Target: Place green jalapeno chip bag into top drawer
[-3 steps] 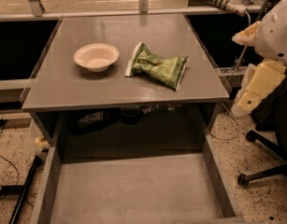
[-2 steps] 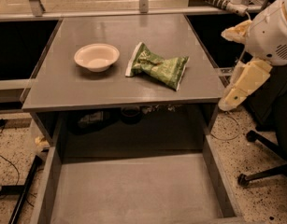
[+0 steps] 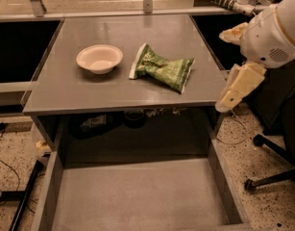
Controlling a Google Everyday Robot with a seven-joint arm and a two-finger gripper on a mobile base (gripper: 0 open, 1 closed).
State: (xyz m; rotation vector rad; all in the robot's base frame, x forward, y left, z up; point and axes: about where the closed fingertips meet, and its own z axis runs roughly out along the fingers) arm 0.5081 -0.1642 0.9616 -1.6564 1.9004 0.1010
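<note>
Where it lies crumpled on the flat grey tabletop, just right of the cream round bowl, the crinkled glossy green jalapeno chip bag looks light, soft and slippery, with breakable contents. It is best pinched gently at a raised crease or a white sealed end.

Top drawer: shallow grey metal tray, smooth-bottomed, open below.

Cream gripper: off the table's right edge, apart from the bag. It is fully open.

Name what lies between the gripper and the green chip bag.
Only bare grey tabletop and its right edge: in the camera view the gripper hangs just off that edge, apart from the green jalapeno chip bag.
</note>
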